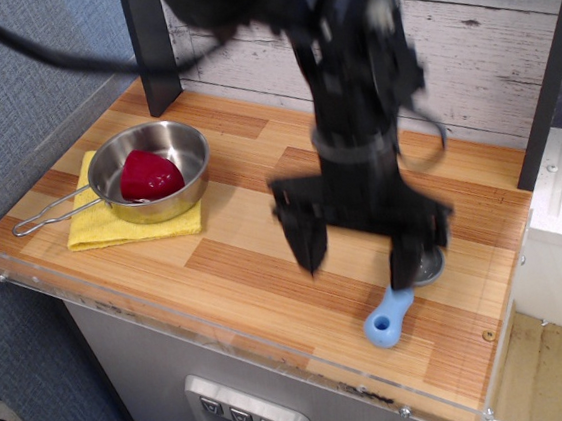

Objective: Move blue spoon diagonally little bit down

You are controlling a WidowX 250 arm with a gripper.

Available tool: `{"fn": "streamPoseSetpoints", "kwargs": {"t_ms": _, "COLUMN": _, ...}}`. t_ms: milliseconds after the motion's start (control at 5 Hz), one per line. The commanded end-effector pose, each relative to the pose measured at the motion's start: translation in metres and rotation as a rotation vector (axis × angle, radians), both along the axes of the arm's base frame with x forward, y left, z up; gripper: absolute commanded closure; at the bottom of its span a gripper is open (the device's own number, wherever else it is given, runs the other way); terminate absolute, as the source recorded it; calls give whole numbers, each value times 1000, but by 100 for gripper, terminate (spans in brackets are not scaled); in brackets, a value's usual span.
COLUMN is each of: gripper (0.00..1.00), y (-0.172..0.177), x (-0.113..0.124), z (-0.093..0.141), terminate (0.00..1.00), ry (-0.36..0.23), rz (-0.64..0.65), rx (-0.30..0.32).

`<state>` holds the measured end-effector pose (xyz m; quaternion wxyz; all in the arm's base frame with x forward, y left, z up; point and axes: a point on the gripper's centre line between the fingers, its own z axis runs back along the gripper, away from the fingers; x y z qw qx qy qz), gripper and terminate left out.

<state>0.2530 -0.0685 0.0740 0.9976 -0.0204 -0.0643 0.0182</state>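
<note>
Spoon (392,311) lies flat near counter's front edge, w/ nothing gripping it. Gripper (355,248) hangs above, fingers spread wide apart, so task looks done.

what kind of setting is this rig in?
Probably a toy kitchen mock-up: a wooden counter with an acrylic rim, a steel pan on a yellow cloth, and a blue spoon.

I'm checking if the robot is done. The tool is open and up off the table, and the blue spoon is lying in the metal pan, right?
Not quite. In the observation.image view the tool is open and raised, but the blue spoon lies on the wooden table near the front right edge, not in the metal pan. The pan, far off to the left on a yellow cloth, holds a red object.
</note>
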Motion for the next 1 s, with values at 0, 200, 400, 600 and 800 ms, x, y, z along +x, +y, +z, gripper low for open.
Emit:
{"fn": "streamPoseSetpoints", "kwargs": {"t_ms": 0, "gripper": 0, "y": 35, "x": 3, "z": 66, "terminate": 0, "ry": -125, "rz": 40, "rx": -12}}
{"fn": "streamPoseSetpoints", "kwargs": {"t_ms": 200, "gripper": 0, "y": 49, "x": 13, "z": 78, "terminate": 0, "ry": -138, "rz": 60, "rx": -16}}
{"fn": "streamPoseSetpoints", "kwargs": {"t_ms": 400, "gripper": 0, "y": 57, "x": 22, "z": 79, "terminate": 0, "ry": -127, "rz": 65, "rx": -41}}
{"fn": "streamPoseSetpoints", "kwargs": {"t_ms": 600, "gripper": 0, "y": 54, "x": 30, "z": 74, "terminate": 0, "ry": -117, "rz": 9, "rx": -75}}
{"fn": "streamPoseSetpoints", "kwargs": {"t_ms": 800, "gripper": 0, "y": 56, "x": 34, "z": 71, "terminate": 100, "ry": -115, "rz": -20, "rx": -92}}
